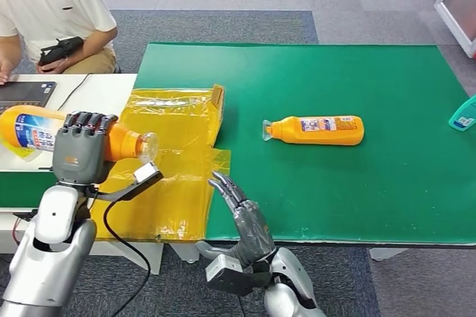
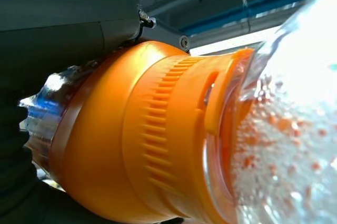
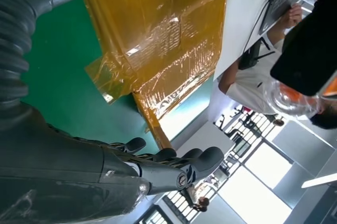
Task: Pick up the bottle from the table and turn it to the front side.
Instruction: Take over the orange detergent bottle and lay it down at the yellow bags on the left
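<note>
My left hand (image 1: 81, 147) grips an orange bottle (image 1: 33, 129) with a blue-and-white label, lifted and lying sideways, its clear cap (image 1: 147, 146) pointing right. Up close, the left wrist view shows the bottle's orange neck (image 2: 131, 140) and clear cap (image 2: 290, 124) against my hand. A second orange bottle (image 1: 315, 129) lies on its side on the green table (image 1: 348, 79), cap to the left, label up. Near the table's front edge my right hand (image 1: 241, 213) is open, fingers straight and holding nothing. Those fingers (image 3: 170, 163) also appear in the right wrist view.
Crinkled yellow film (image 1: 168, 161) covers the table's left part, seen also in the right wrist view (image 3: 159, 40). A person (image 1: 50, 12) sits at the far left behind a white desk (image 1: 104, 94) with a laptop (image 1: 25, 94). A teal object (image 1: 465, 114) lies at the right edge.
</note>
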Controlling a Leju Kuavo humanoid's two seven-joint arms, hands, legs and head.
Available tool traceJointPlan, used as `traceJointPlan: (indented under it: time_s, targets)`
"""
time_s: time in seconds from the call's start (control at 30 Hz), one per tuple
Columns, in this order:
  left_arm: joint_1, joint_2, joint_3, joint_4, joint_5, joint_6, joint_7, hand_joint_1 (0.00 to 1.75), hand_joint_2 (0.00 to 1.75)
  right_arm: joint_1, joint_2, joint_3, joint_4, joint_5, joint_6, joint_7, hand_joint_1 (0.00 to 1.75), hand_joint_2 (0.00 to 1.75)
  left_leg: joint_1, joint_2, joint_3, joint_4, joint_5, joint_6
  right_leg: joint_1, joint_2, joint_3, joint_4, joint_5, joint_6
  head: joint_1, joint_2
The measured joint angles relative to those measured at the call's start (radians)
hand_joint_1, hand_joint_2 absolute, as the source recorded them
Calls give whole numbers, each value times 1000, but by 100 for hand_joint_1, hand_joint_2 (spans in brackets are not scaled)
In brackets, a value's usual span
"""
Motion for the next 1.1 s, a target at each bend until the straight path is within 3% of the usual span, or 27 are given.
traceJointPlan:
  time_s: [0.1, 0.23, 0.5, 0.87, 1.1]
  targets:
    - [-23, -24, 65, 89, 0, -21, -23, 175, 175, 0, 0, 0, 0, -6, 20, -9, 0, 175, 0, 0, -1, 0, 0, 0, 0, 0, -1, 0, 0, 0, 0, 0]
    - [-128, -60, 126, 270, 0, -69, -11, 175, 175, -8, 0, 8, 0, -8, 43, -17, 0, 175, 0, 0, -3, 0, 2, 0, 0, 0, -2, 0, 2, 0, 0, 0]
    - [-283, -117, 135, 548, 0, -72, 13, 175, 175, -21, 0, 24, 0, -10, 52, -19, 0, 175, 0, 0, -6, 0, 4, 2, 0, 0, -4, 0, 4, 1, 0, 0]
    - [-333, -204, 105, 663, 0, -68, -1, 175, 175, -25, 0, 28, 0, -15, 61, -22, 0, 175, 0, 0, -7, 0, 4, 2, 0, 0, -6, 0, 4, 1, 0, 0]
    - [-347, -273, 43, 702, 1, -72, -22, 175, 175, -29, 0, 36, 0, -30, 68, -25, 0, 175, 0, 0, -8, 0, 4, 2, -1, 0, -7, 0, 5, 1, 0, 0]
